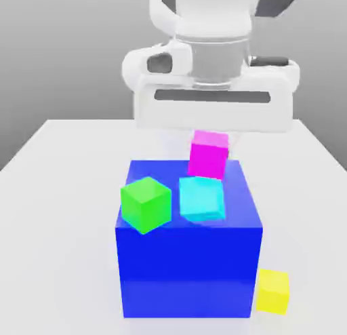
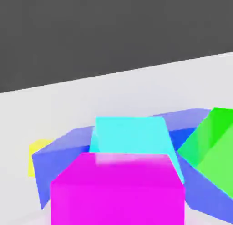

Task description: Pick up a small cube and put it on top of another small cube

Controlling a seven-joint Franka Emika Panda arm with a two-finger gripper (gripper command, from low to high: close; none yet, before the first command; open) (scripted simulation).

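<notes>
With the magenta cube [image 1: 209, 154] hanging under the gripper [image 1: 211, 133] above the big blue cube's [image 1: 190, 272] top — apparently carried, though we cannot tell the fingers' state — we should centre it squarely over the cyan cube [image 1: 202, 199], clear of the green cube [image 1: 145, 204], then lower gently.

Two small cubes [image 1: 145, 204] atop big cube [image 1: 190, 272]
</notes>
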